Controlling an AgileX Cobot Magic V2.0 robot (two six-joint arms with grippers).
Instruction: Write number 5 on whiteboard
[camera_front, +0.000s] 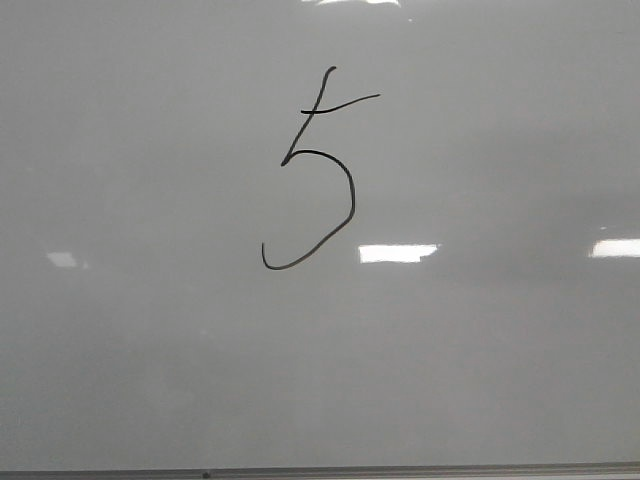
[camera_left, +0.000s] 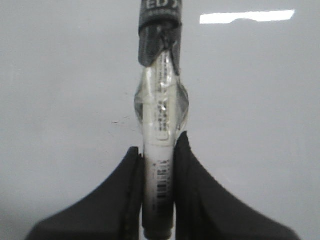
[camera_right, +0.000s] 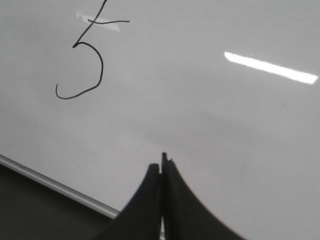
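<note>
A thin black hand-drawn number 5 (camera_front: 318, 175) stands on the whiteboard (camera_front: 150, 350), a little above the middle of the front view. It also shows in the right wrist view (camera_right: 87, 60). Neither gripper shows in the front view. My left gripper (camera_left: 159, 152) is shut on a white marker (camera_left: 160, 125) with a dark cap end, held off the whiteboard (camera_left: 60, 75). My right gripper (camera_right: 162, 165) is shut and empty, over the whiteboard (camera_right: 210, 115) near its lower edge.
The whiteboard's thin metal bottom edge (camera_front: 320, 472) runs along the front view's bottom and shows in the right wrist view (camera_right: 55, 186), with a dark surface (camera_right: 35, 215) beyond it. Bright light reflections (camera_front: 397, 253) lie on the board.
</note>
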